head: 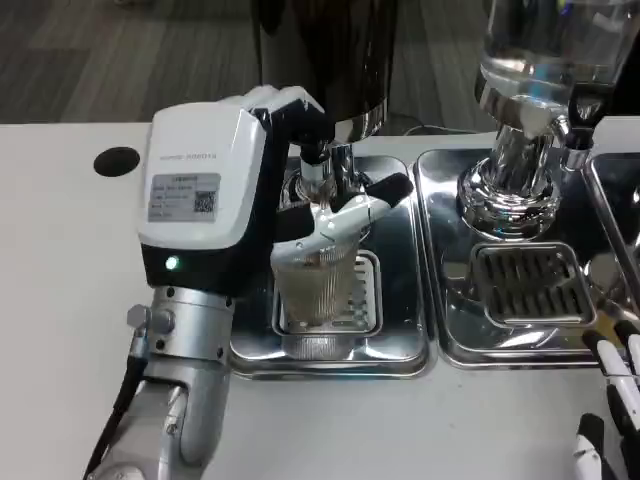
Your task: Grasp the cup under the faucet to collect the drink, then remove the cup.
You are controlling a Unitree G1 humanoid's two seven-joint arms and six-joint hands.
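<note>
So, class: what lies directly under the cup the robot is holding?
The cup, held by the left hand, stands over a slotted drain grate in a shiny metal tray. The grate shows around its base.

The cup (316, 290) is held above the left tray's (405, 345) grate under the faucet (318, 172), the right tray (520, 352) lying beside it.

**One high camera looks down on the drinks station**

The head view looks forward and steeply down from above the white surface (60, 330), taken close in. The left hand (215, 190) looms large at centre-left. Two steel drip trays (400, 350) stretch toward the right edge; a second dispenser (520, 150) is cut off at the top. Dark floor (120, 50) shows beyond the surface's far edge.
</note>
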